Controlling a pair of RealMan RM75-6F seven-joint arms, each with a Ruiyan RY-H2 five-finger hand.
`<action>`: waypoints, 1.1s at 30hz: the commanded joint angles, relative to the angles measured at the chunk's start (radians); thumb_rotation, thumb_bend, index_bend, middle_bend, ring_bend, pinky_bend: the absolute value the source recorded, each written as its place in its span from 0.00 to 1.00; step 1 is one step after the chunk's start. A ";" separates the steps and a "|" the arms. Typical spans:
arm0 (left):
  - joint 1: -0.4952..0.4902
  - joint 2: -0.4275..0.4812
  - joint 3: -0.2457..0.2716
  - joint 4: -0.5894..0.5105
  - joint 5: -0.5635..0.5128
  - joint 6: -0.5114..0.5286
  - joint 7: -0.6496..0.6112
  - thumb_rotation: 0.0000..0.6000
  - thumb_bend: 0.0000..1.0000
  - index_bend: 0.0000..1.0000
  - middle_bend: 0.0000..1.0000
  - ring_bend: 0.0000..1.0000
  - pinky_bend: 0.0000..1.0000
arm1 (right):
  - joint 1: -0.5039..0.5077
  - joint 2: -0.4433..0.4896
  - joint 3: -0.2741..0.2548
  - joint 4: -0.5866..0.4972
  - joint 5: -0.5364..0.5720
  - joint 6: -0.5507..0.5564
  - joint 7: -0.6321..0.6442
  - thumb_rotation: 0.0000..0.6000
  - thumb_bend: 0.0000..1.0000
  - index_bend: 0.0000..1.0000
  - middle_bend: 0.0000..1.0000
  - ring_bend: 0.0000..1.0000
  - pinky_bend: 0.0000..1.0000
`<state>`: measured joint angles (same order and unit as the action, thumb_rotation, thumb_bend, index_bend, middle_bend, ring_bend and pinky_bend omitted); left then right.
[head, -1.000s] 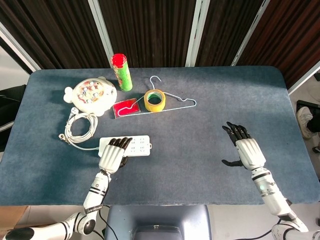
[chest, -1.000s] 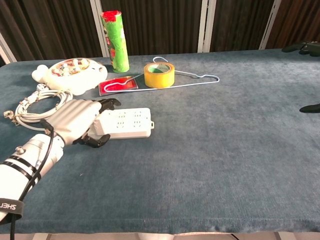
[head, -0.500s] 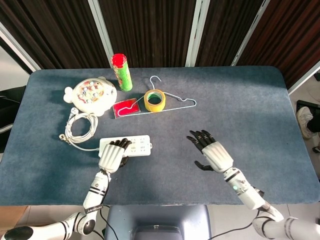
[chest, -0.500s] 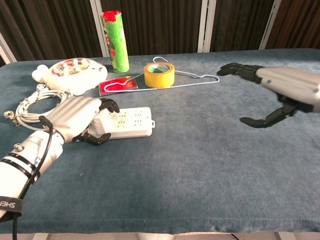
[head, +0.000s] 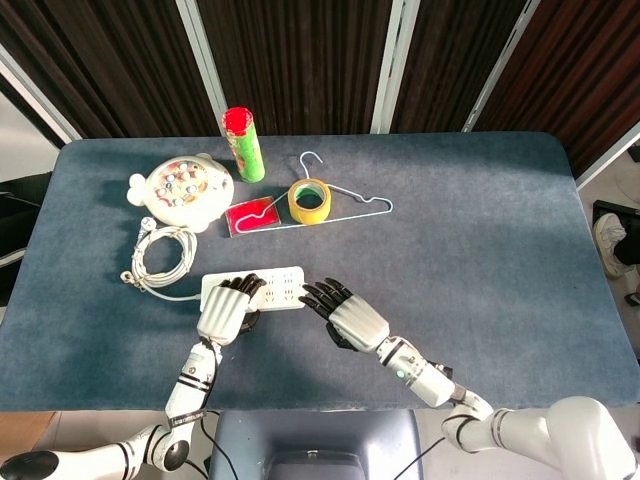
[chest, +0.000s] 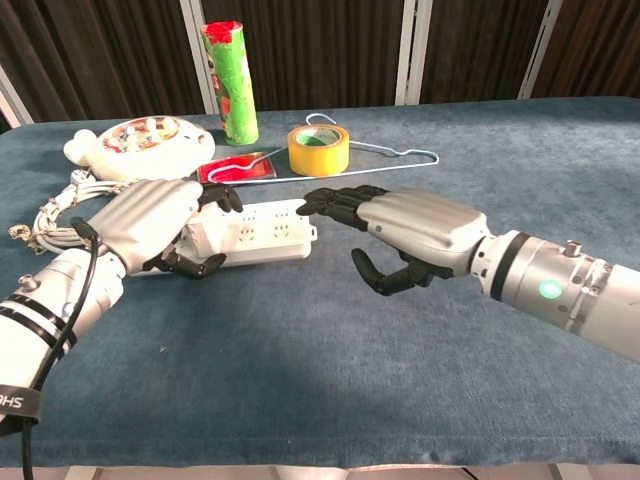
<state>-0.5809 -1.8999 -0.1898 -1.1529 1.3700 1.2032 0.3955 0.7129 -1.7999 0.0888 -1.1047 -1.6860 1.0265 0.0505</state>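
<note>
Head view: white plastic power strip (head: 262, 291) gripped at near end by left hand (head: 226, 309); right hand (head: 349, 315) spread, holding nothing, fingertips at strip's other end. Coiled white cable (head: 160, 256) beside strip.

Chest view: yellow tape roll (chest: 318, 149), wire hanger (chest: 375, 155), red card (chest: 238, 168) beyond strip (chest: 262, 236); left hand (chest: 150, 222) covering strip's end; right hand (chest: 405, 228) unclenched.

The bench (head: 480, 220) is covered in dark blue-grey cloth. A white power strip (head: 272, 289) and white coiled cable (head: 160, 255) are seen. The tape roll (head: 309, 201) is yellow, the can (head: 243, 144) green with a red lid, the flat card (head: 250, 215) red, the hanger (head: 345, 200) pale. Each robot hand, left (head: 225, 310) and right (head: 350, 315), is silver with black fingertips.
</note>
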 joint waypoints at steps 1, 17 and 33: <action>0.000 0.005 0.002 -0.009 -0.004 -0.001 0.005 1.00 0.42 0.31 0.39 0.45 0.51 | 0.028 -0.026 0.029 -0.011 0.049 -0.046 -0.065 1.00 0.86 0.00 0.08 0.00 0.00; -0.003 0.001 0.010 -0.018 -0.012 -0.001 0.000 1.00 0.42 0.31 0.39 0.45 0.51 | 0.084 -0.063 0.079 -0.044 0.267 -0.239 -0.371 1.00 0.87 0.03 0.11 0.00 0.00; -0.011 0.007 0.009 -0.018 -0.018 -0.006 -0.018 1.00 0.43 0.32 0.39 0.45 0.51 | 0.112 -0.062 0.057 -0.085 0.410 -0.279 -0.594 1.00 0.89 0.03 0.11 0.00 0.00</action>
<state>-0.5911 -1.8942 -0.1798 -1.1710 1.3513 1.1953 0.3789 0.8221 -1.8605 0.1489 -1.1859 -1.2813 0.7471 -0.5369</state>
